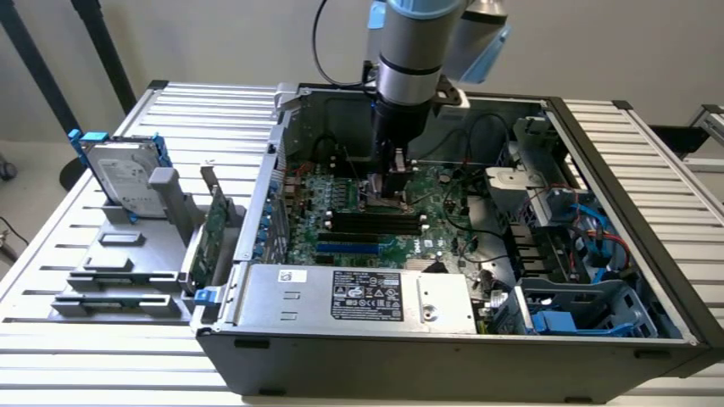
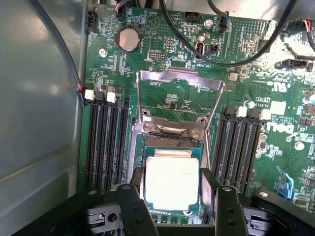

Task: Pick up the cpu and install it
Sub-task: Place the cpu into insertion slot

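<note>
The cpu, a small square chip with a bright silver lid, lies flat at the socket on the green motherboard. My gripper straddles it, and one black fingertip stands beside each side edge, but the jaws are open, not shut on the chip. The socket's metal load plate stands swung open beyond the chip. In the exterior view, my gripper reaches straight down into the open computer case, low over the board's middle.
Black memory slots run along both sides of the socket. Black cables cross the board behind it. A power supply fills the case's near side. On the exterior view's left, a hard drive with blue rails stands in a grey fixture.
</note>
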Tool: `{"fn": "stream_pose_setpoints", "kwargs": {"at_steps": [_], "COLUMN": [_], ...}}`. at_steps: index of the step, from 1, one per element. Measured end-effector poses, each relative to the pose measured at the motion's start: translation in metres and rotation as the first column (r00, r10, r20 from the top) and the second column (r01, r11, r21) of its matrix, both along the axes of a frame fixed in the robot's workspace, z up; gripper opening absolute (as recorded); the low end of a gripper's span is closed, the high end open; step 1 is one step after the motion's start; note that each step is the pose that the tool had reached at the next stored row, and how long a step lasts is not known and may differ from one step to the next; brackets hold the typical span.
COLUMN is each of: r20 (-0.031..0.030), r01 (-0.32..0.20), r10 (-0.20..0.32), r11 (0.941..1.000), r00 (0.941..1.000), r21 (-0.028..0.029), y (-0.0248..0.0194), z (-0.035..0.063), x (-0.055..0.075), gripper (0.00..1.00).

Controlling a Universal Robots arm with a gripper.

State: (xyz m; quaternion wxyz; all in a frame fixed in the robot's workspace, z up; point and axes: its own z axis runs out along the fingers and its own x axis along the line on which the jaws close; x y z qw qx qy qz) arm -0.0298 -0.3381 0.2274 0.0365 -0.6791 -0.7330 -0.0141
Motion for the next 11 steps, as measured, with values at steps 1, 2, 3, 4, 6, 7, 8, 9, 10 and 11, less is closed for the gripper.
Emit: {"fn": "stream_pose_setpoints", "kwargs": {"at_steps": [1, 2, 3, 4, 6, 7, 8, 9, 10, 11], "r20": [0.0000, 0.0000, 0.0000, -0.0001, 0.0007, 0.0028, 0.0064, 0.0107, 0.0155, 0.0231], "r01": [0.010, 0.019, 0.029, 0.037, 0.052, 0.057, 0.061, 0.065, 0.068, 0.072], "r10": [-0.010, -0.019, -0.029, -0.037, -0.052, -0.057, -0.061, -0.065, -0.068, -0.072], "r11": [1.0000, 0.9998, 0.9996, 0.9993, 0.9987, 0.9984, 0.9981, 0.9979, 0.9977, 0.9974], "r00": [1.0000, 0.9998, 0.9996, 0.9993, 0.9987, 0.9984, 0.9981, 0.9978, 0.9975, 0.9972], "r21": [0.0000, 0.0000, 0.0000, -0.0001, -0.0001, 0.0000, 0.0003, 0.0008, 0.0011, 0.0015], "y": [0.0000, 0.0000, 0.0000, 0.0000, 0.0001, 0.0003, 0.0006, 0.0010, 0.0014, 0.0017], "z": [-0.0004, -0.0007, -0.0011, -0.0013, -0.0015, -0.0016, -0.0016, -0.0017, -0.0018, -0.0020], "x": [-0.0005, -0.0010, -0.0016, -0.0023, -0.0037, -0.0044, -0.0049, -0.0052, -0.0054, -0.0059], "gripper": [0.55, 0.55, 0.55, 0.55, 0.55, 0.55, 0.55, 0.55, 0.55, 0.55]}}
